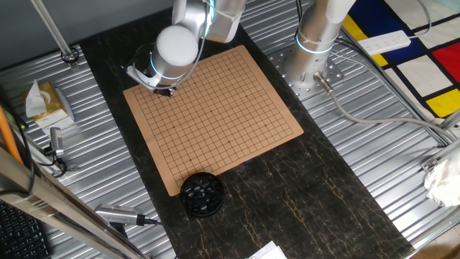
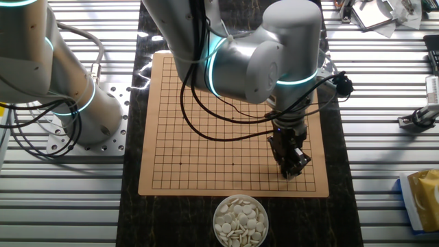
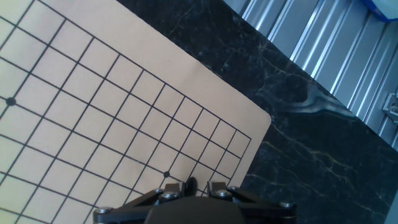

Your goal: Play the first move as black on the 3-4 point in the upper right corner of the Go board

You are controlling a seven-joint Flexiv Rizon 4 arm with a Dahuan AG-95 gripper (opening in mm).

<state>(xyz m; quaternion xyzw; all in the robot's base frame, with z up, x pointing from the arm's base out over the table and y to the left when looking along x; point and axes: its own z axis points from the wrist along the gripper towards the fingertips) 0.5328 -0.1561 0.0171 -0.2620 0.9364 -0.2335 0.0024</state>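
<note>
My gripper (image 3: pixel 190 186) is shut on a tiny glossy black stone (image 3: pixel 190 184), held on edge between the fingertips. It hangs low over the tan Go board (image 3: pixel 93 124), close to one corner. In the hand view the stone sits just right of a small dotted crossing (image 3: pixel 166 175). The unmarked crossings beside it are partly hidden by the fingers, so I cannot pick out the 3-4 point. In one fixed view the gripper (image 1: pixel 164 91) is over the board's far left corner. In the other fixed view the gripper (image 2: pixel 293 168) is near the front right corner.
A round black bowl (image 1: pixel 201 194) stands off the board's near edge. A bowl of whitish stones (image 2: pixel 240 221) stands by the opposite edge. The board (image 1: pixel 215 108) lies on a dark marble strip (image 3: pixel 311 124), with ribbed metal table (image 1: pixel 359 137) on both sides. The arm base (image 1: pixel 309 65) stands beside the board.
</note>
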